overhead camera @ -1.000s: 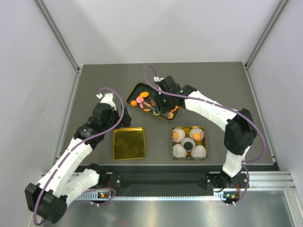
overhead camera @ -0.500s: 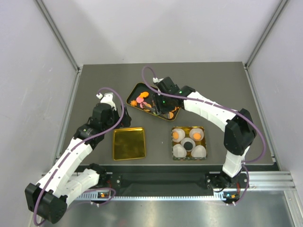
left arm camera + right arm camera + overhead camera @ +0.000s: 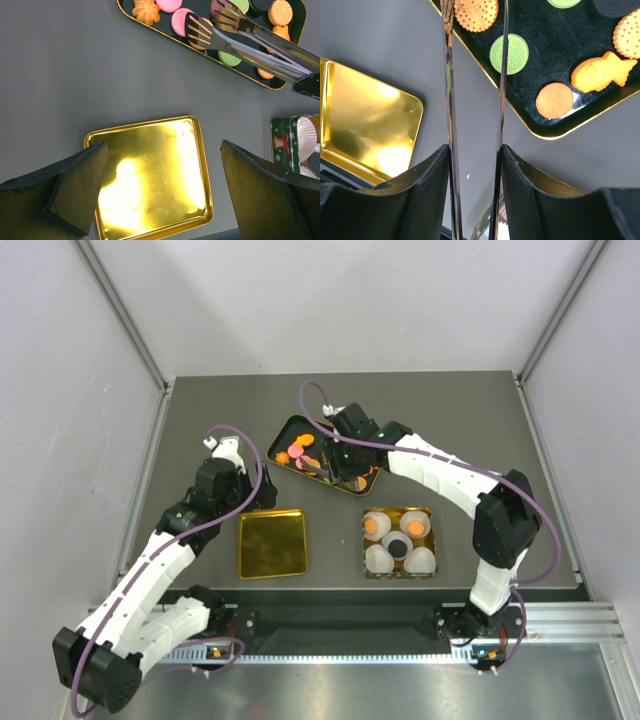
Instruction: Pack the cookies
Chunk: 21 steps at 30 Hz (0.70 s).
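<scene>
The cookies point(image 3: 302, 447) lie in a black gold-rimmed tray point(image 3: 283, 429): orange, green, pink and black pieces. My right gripper point(image 3: 341, 454) is over this tray, shut on metal tongs point(image 3: 451, 100). In the right wrist view my right gripper point(image 3: 475, 155) presses both tong arms, and an orange dotted cookie point(image 3: 476, 12) lies between the tips. I cannot tell whether it is pinched. In the left wrist view the tongs point(image 3: 240, 42) reach over a pink cookie point(image 3: 180, 20). My left gripper point(image 3: 162, 150) is open and empty above a gold tray point(image 3: 150, 175).
A square tin point(image 3: 400, 542) with white paper cups, some holding cookies, stands at the front right. The gold tray point(image 3: 272, 543) lies to its left. A green cookie point(image 3: 509, 53) and an orange fish-shaped one point(image 3: 600, 71) lie in the black tray point(image 3: 560, 45).
My right gripper with the tongs has hardly moved over the black tray. The left arm has not moved.
</scene>
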Each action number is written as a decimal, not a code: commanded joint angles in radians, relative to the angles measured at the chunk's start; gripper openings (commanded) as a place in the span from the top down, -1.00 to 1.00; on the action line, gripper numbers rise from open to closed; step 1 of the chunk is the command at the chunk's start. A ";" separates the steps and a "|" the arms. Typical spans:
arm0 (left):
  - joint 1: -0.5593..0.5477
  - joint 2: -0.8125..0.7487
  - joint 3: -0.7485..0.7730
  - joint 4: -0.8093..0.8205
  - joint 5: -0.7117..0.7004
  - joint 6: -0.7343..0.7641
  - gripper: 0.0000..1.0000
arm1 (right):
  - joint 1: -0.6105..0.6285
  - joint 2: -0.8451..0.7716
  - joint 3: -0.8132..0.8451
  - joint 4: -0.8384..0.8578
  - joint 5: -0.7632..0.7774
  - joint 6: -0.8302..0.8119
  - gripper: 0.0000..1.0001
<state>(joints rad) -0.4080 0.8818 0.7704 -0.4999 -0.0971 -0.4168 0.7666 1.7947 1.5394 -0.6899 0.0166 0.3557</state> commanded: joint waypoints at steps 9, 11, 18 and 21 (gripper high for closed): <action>0.003 -0.014 0.023 0.032 -0.006 0.009 -0.98 | 0.028 -0.029 0.024 0.003 0.005 -0.018 0.14; 0.003 -0.014 0.023 0.031 -0.006 0.009 -0.98 | 0.026 -0.026 0.024 0.003 0.016 -0.020 0.15; 0.003 -0.015 0.023 0.029 -0.009 0.007 -0.98 | 0.023 -0.040 0.037 -0.016 0.022 -0.035 0.37; 0.003 -0.017 0.023 0.029 -0.012 0.009 -0.98 | 0.014 -0.066 0.051 -0.033 0.031 -0.041 0.41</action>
<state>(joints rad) -0.4080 0.8818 0.7704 -0.4999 -0.0975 -0.4168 0.7769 1.7935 1.5394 -0.7067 0.0254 0.3355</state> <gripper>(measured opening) 0.991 0.367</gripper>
